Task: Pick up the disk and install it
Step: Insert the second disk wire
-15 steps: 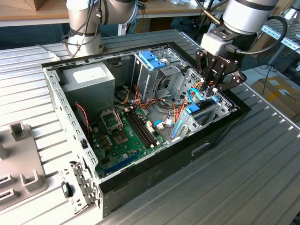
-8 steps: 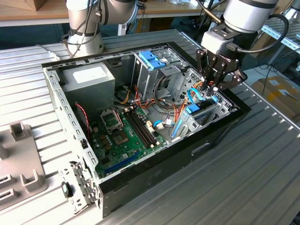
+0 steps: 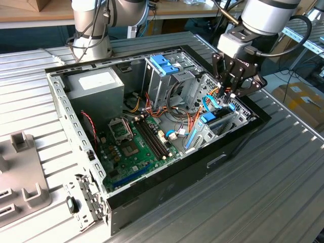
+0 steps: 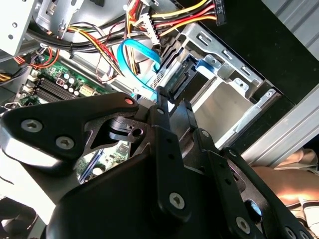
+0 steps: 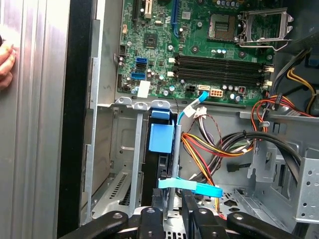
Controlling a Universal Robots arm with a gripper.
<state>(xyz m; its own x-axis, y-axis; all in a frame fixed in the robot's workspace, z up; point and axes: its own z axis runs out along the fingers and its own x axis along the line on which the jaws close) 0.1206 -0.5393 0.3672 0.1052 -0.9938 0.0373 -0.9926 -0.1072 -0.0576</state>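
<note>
Exterior view showed the gripper (image 3: 229, 93) poised over the drive bay (image 3: 225, 124) at the exterior view's right of the open computer case (image 3: 167, 188); in the first wrist view its fingers (image 5: 152, 221) seemed pinched on the disk (image 5: 158, 168) — edge-on, sunk between the bay's walls, presumably so its blue rails could guide it.

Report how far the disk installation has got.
Done: the disk already stands on edge inside the drive bay. In hand: the gripper is right at the disk's near end. Left: whether the disk is fully seated cannot be told from these views.
</note>
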